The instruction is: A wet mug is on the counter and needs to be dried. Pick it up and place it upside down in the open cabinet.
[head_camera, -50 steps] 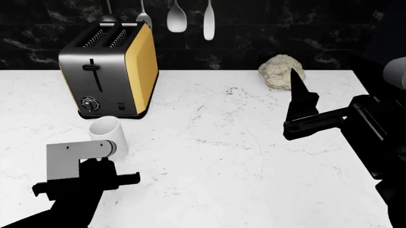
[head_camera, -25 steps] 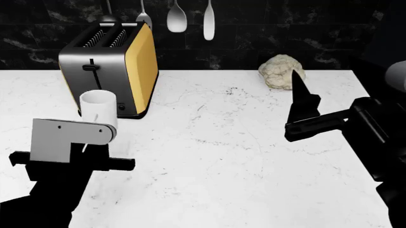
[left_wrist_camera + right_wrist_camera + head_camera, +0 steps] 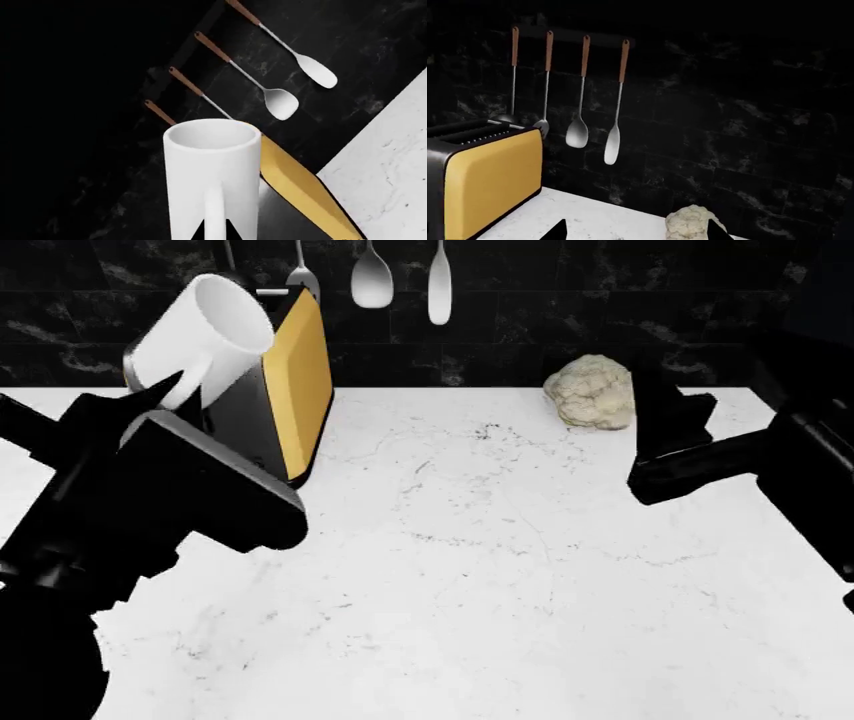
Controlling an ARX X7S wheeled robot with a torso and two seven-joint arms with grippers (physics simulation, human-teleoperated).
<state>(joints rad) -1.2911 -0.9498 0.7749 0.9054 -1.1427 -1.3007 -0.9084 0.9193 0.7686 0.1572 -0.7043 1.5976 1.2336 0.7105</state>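
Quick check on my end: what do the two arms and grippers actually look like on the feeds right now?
Head view: the left arm and right arm are matte black, blocky, flat-sided housings with angular edges. No cables, labels or markings show. The left gripper shows two black pointed fingertips. The right gripper appears in its wrist view only as two black pointed tips.

The mug (image 3: 212, 185) fills the lower middle of the frame, a plain white cylinder with its open rim facing up and its handle running down the near side as a pale vertical strip. Two small dark tips of the left hand (image 3: 212, 231) show at the bottom edge against the mug's base. Behind the mug to the right runs the toaster's (image 3: 303, 197) yellow side. A white marbled corner of the table (image 3: 393, 170) sits at lower right. Utensils (image 3: 267, 90) with brown handles hang on the black marble wall (image 3: 80, 150) across the upper middle.
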